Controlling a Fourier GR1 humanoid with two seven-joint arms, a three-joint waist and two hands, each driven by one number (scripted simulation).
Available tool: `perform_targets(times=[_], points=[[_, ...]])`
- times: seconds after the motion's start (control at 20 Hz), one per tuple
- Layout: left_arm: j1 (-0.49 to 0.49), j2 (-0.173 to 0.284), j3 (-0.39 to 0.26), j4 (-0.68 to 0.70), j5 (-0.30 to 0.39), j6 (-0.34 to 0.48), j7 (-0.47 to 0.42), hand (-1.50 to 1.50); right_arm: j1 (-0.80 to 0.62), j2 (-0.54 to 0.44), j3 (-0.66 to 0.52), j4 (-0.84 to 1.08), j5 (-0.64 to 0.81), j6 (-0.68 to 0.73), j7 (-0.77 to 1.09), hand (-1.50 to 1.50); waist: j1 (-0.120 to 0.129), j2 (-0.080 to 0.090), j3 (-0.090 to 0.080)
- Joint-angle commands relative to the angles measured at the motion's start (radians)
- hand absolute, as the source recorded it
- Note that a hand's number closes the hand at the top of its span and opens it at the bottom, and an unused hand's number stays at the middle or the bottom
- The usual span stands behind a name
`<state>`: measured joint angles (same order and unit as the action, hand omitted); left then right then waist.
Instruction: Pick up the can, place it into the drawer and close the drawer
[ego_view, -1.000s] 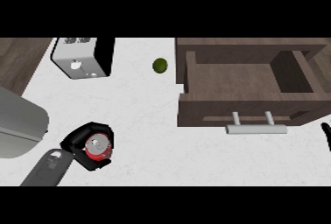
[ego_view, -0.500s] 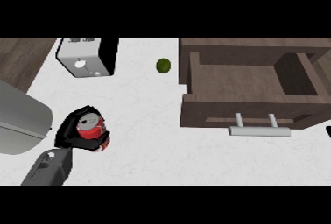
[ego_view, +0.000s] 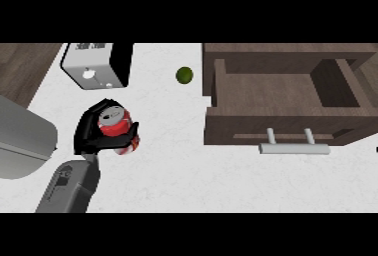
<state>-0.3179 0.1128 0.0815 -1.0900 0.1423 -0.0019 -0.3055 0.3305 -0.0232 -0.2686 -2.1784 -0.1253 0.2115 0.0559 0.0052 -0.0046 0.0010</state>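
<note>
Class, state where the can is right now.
In the head view the can sits left of centre, held in the left hand above the counter, below the toaster and well left of the open drawer.

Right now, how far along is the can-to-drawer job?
Done: the left hand is curled round the red can. In hand: the can is left of the open drawer, not yet inside. Left: carry it over, place it in, then push the drawer shut by its handle.
</note>
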Motion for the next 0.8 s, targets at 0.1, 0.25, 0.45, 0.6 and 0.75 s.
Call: perform_targets(times=[0.1,0.25,0.45,0.6,0.75], points=[[-0.01,-0.08,-0.129,-0.311,-0.079,0.147,0.23,1.5,-0.058,-0.024,-0.022,-0.026,-0.024,-0.022,0.082,-1.5,0.002,-0.001,0.0],[-0.123,-0.082,-0.124,-0.291,-0.101,0.191,0.331,1.5,0.026,-0.017,-0.026,-0.05,-0.037,0.038,0.026,-1.5,-0.013,0.002,0.0],[-0.194,-0.107,-0.171,-0.342,-0.134,0.214,0.45,1.5,-0.02,0.021,0.05,-0.065,0.036,-0.033,0.064,-1.5,-0.01,0.002,-0.001],[-0.316,-0.112,-0.178,-0.284,-0.165,0.251,0.489,1.5,-0.054,0.003,0.0,0.015,0.014,0.001,0.015,-1.5,-0.015,0.005,-0.001],[-0.468,-0.112,-0.243,-0.232,-0.159,0.357,0.564,1.5,-0.015,0.022,0.044,-0.025,0.043,-0.022,0.037,-1.5,-0.029,0.006,-0.001]])
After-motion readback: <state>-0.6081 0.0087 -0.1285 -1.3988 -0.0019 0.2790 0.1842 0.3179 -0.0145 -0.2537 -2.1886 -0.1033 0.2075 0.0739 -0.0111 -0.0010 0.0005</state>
